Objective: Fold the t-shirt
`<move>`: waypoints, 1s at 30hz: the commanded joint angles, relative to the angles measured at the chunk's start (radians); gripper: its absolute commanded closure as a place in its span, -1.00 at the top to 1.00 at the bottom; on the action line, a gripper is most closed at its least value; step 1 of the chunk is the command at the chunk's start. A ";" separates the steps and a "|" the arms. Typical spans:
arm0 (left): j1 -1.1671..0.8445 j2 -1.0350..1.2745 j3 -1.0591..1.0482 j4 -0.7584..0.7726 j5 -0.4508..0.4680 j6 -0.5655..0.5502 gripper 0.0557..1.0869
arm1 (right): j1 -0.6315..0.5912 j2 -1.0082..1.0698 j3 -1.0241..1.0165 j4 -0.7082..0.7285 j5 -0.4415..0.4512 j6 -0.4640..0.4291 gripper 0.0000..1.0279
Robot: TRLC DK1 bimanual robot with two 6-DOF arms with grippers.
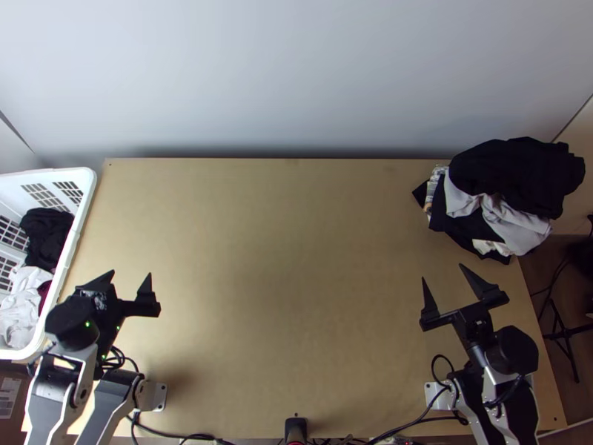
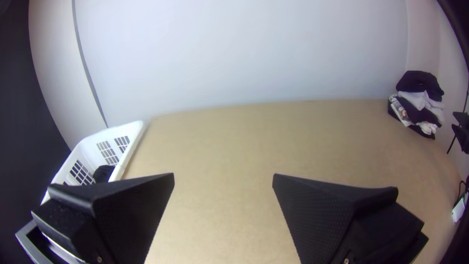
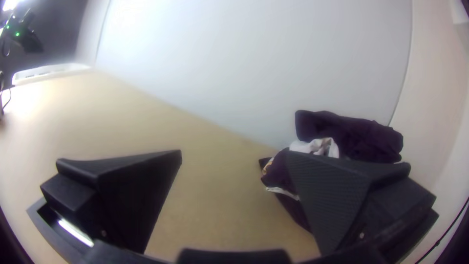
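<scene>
Piled clothes (image 1: 515, 174), possibly shirts, lie beyond the right gripper (image 1: 442, 271), jaws apart.

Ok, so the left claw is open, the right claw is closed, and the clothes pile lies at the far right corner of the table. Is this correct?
Not fully: the right claw is not closed but wide open, as the top view shows. The rest is correct.
</scene>
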 commanded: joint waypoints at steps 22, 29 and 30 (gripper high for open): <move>0.094 -0.308 -0.280 0.047 0.001 -0.091 0.90 | -0.023 -0.043 -0.143 0.043 0.087 0.423 0.92; 0.094 -0.308 -0.280 0.047 0.001 -0.090 0.90 | -0.023 -0.043 -0.143 0.043 0.088 0.423 0.92; 0.094 -0.308 -0.280 0.047 0.001 -0.090 0.90 | -0.023 -0.043 -0.143 0.043 0.087 0.423 0.92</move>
